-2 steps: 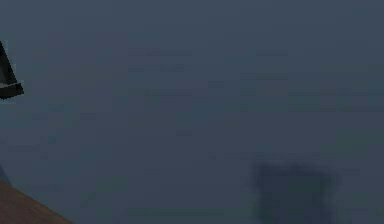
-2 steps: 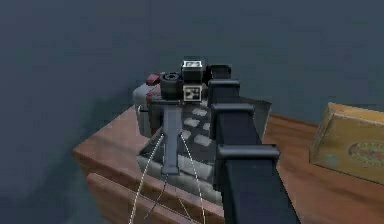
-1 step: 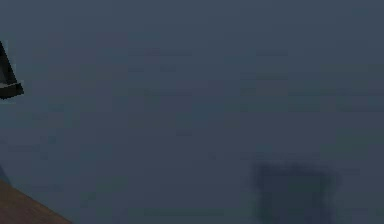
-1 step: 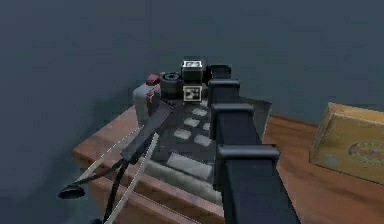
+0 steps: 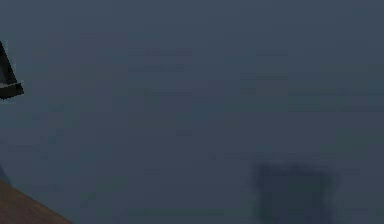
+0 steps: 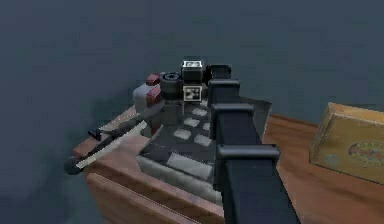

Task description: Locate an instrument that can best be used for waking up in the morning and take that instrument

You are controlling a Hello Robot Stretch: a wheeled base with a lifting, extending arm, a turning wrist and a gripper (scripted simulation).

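On the wooden table (image 6: 297, 140) our arm (image 6: 240, 150) crosses a dark keyed slab (image 6: 180, 135) beside a bat (image 6: 105, 143) to the gripper (image 6: 165, 88), whose hold we cannot tell, by a small grey-and-red thing (image 6: 146, 97), perhaps the alarm clock, which a nudge could knock off the table's edge

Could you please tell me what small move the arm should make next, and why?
Probably a slight lift of the arm. The gripper sits at a small grey and red thing on the wooden table, next to a bat; I cannot tell whether it holds anything, and rising should show whether the thing comes up.
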